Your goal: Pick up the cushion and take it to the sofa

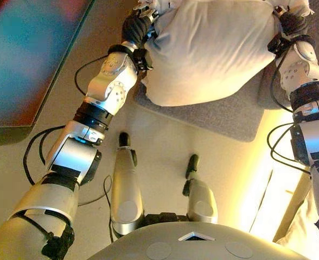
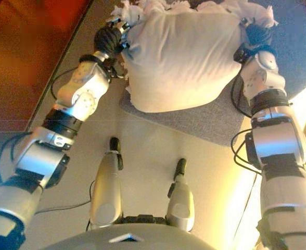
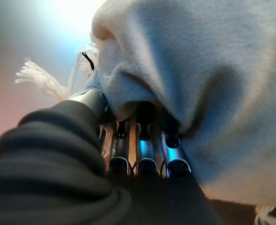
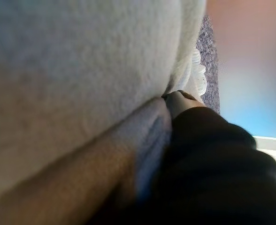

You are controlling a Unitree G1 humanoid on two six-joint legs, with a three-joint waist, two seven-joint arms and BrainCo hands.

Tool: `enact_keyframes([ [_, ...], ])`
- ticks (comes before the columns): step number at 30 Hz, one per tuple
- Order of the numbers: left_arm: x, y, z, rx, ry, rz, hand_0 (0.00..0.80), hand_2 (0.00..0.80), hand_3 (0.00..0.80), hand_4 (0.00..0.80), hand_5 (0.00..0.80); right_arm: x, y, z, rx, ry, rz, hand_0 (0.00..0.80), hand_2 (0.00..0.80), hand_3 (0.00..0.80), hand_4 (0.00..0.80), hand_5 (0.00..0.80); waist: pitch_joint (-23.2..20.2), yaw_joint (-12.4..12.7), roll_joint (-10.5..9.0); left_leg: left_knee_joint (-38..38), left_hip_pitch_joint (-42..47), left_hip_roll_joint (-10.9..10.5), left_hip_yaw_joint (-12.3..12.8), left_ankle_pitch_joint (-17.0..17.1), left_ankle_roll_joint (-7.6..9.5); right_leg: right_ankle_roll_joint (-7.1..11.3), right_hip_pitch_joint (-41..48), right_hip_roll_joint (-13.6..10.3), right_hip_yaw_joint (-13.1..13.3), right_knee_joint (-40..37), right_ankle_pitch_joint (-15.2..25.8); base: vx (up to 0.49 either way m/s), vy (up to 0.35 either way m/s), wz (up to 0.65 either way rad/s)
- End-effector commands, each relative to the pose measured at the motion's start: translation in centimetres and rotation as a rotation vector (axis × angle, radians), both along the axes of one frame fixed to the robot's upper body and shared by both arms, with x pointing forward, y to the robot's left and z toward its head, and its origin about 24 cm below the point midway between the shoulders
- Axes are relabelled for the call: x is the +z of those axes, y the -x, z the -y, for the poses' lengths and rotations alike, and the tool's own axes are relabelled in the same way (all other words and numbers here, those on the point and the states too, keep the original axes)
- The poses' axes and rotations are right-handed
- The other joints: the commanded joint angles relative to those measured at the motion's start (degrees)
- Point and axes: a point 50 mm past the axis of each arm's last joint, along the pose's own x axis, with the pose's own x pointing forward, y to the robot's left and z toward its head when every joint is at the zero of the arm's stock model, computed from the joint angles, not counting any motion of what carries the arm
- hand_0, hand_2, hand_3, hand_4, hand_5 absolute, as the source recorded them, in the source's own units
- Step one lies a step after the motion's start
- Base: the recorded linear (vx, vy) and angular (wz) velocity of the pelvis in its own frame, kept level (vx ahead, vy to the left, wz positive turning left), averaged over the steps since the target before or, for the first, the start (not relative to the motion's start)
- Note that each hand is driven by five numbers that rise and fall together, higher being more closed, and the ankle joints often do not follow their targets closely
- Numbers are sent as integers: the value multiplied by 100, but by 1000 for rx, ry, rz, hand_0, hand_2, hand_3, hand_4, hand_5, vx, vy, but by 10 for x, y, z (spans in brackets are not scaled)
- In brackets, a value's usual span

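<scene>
Left eye view showed the plump cream fabric cushion with fringed corners (image 1: 208,51) held between both hands at twelve o'clock, above a grey sofa seat. The left hand (image 1: 136,27) had its fingers (image 3: 145,115) curled into a fold of the cloth; the right hand (image 1: 289,24) was at the far side, its fingers hidden, so I could not tell their state. Lowering it onto the sofa seemed next. A dark glass-topped bench (image 1: 29,59) stood at ten o'clock, likely in the way.

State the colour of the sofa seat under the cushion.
Grey sofa seat, plain; the left eye view shows it best, below the cushion.
</scene>
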Motion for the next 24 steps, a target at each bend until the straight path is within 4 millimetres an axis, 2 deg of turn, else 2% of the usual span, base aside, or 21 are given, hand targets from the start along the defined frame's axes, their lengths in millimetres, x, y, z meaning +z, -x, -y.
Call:
enact_keyframes([
  [1,34,12,56,-167,4,115,800,800,800,800,800,89,4,-7,43,29,260,800,800,800,800,800,-48,124,-53,-93,-474,74,-61,490,-500,-37,545,-198,-51,177,66,0,0,0],
  [6,31,6,48,-88,-7,108,800,800,800,800,800,93,1,-16,52,48,246,800,800,800,800,800,-23,164,-12,-110,-528,-11,-53,495,-477,-45,443,-243,-92,223,69,1,7,0],
  [11,32,0,37,-27,-40,128,800,800,800,800,800,86,-4,-28,76,109,185,800,800,800,800,800,79,220,103,-13,-643,-110,-55,473,-442,-82,259,-314,-103,363,40,-11,53,5],
  [12,32,0,37,-19,-53,127,800,800,800,800,800,84,-5,-31,89,113,166,320,320,320,320,320,97,236,117,31,-690,-124,-70,464,-440,-90,229,-321,-96,400,19,-13,31,4],
  [13,32,-1,36,-12,-60,126,800,800,800,800,800,83,-6,-33,96,120,158,41,41,41,41,41,103,238,123,50,-709,-125,-75,460,-437,-94,215,-320,-91,421,5,-22,43,4],
  [14,30,-3,33,15,-77,115,0,0,0,0,0,77,-8,-36,120,161,122,0,0,0,0,0,128,247,142,114,-772,-122,-75,451,-424,-110,163,-312,-71,505,-58,-22,44,2],
  [24,24,-9,14,110,-63,84,0,0,0,0,0,62,-10,-36,74,128,98,0,0,0,0,0,226,318,205,274,-834,-181,-57,381,-406,-168,132,-274,-111,721,-223,-2,5,0],
])
